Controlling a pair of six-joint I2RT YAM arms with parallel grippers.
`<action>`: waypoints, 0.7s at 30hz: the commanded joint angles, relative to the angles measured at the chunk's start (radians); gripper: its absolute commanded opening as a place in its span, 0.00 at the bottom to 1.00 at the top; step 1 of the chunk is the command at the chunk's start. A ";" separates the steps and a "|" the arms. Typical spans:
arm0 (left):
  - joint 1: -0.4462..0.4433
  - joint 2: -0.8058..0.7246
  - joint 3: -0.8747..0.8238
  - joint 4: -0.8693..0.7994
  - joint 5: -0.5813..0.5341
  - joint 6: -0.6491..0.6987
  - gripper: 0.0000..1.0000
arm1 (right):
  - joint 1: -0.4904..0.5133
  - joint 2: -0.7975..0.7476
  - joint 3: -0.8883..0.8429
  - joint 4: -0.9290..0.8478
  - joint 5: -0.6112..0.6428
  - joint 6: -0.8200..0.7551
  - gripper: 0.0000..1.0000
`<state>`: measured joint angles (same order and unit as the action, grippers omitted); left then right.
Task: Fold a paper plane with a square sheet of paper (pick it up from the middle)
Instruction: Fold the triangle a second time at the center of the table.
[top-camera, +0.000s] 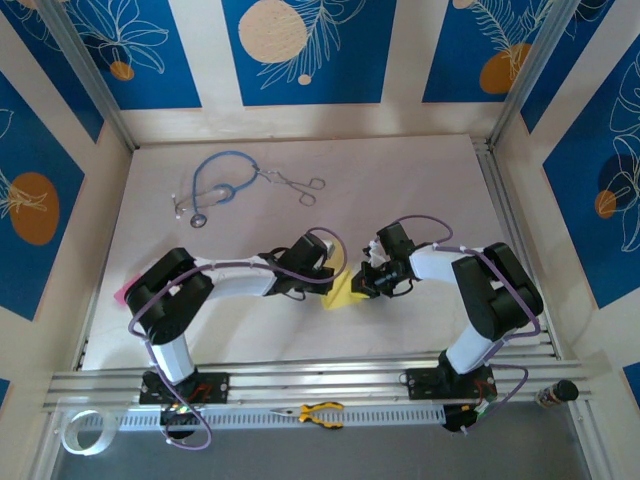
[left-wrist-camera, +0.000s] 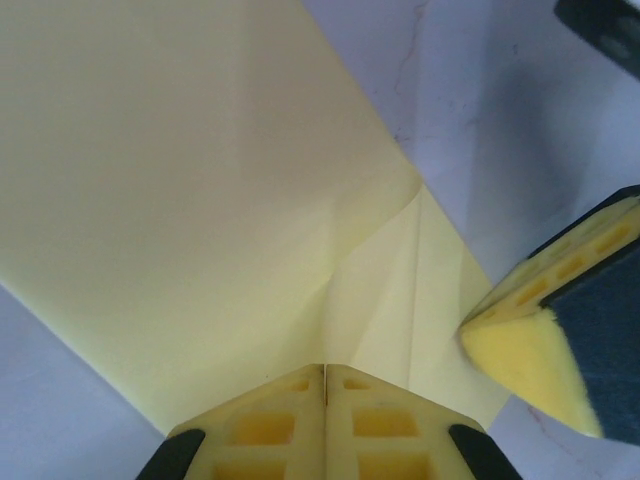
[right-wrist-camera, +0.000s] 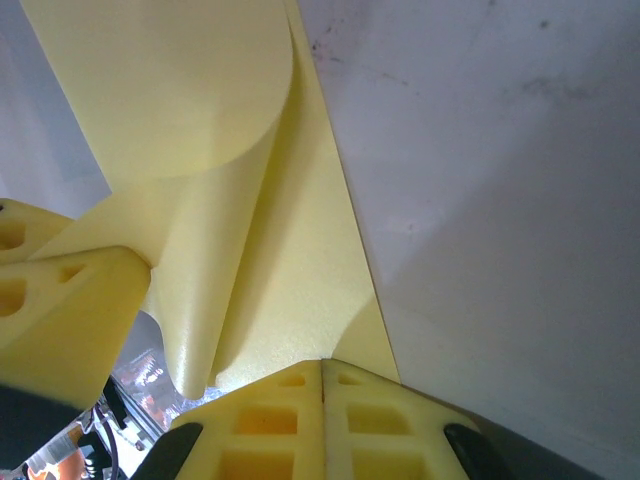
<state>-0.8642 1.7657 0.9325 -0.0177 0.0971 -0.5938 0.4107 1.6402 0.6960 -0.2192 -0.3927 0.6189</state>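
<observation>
The pale-yellow square sheet of paper (top-camera: 343, 288) hangs partly folded between my two grippers at mid-table. In the left wrist view the sheet (left-wrist-camera: 200, 200) spreads wide, with creases running into the closed tips of my left gripper (left-wrist-camera: 325, 368), which is shut on its edge. The right gripper's yellow fingers (left-wrist-camera: 530, 345) sit close at the right. In the right wrist view the sheet (right-wrist-camera: 290, 260) curls upward, and my right gripper (right-wrist-camera: 322, 362) is shut on its lower edge. The left gripper's fingers (right-wrist-camera: 60, 310) show beside it. The paper plane is out of view.
A blue stethoscope (top-camera: 215, 185) and metal forceps (top-camera: 298, 183) lie at the back of the table. A small pink object (top-camera: 122, 293) sits at the left edge. Yellow-handled pliers (top-camera: 320, 413) and a tape roll (top-camera: 85, 430) rest by the front rail.
</observation>
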 joint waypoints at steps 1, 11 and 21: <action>0.013 0.008 0.033 -0.054 -0.037 0.038 0.04 | 0.005 0.029 0.003 -0.045 0.024 0.001 0.00; 0.014 0.015 0.040 -0.067 -0.056 0.056 0.04 | 0.009 0.031 0.007 -0.046 0.022 0.002 0.00; 0.015 0.011 0.035 -0.073 -0.079 0.058 0.05 | 0.007 0.031 0.008 -0.050 0.028 0.000 0.00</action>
<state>-0.8612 1.7702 0.9497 -0.0723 0.0395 -0.5537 0.4118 1.6405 0.6994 -0.2245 -0.3920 0.6189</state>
